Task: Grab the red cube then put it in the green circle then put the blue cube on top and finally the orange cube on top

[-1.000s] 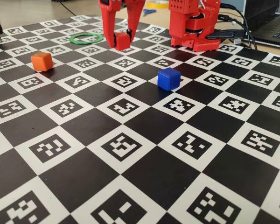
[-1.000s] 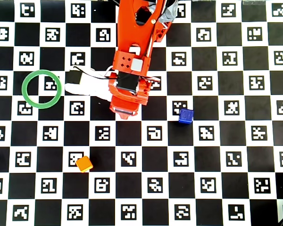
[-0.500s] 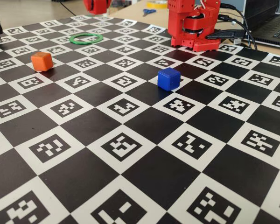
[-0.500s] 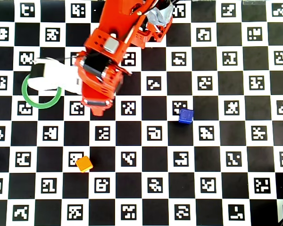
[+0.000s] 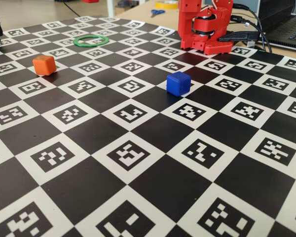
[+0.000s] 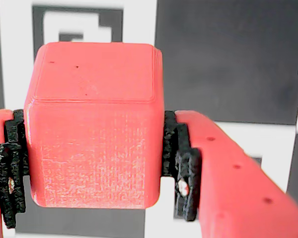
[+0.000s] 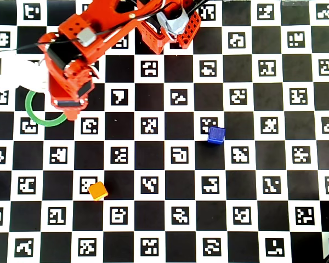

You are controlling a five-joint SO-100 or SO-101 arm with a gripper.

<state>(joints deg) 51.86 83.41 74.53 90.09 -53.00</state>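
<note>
My gripper (image 6: 94,191) pinches the red cube (image 6: 94,129) between its black pads (image 6: 181,178), held above the bench. Green circle (image 7: 38,112) near the bench's left edge in the overhead view; blue cube (image 7: 216,134) mid-bench; orange cube (image 7: 97,190) lower left.

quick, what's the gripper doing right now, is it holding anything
Gripper: closed on the red cube, pads pressing both sides.
</note>
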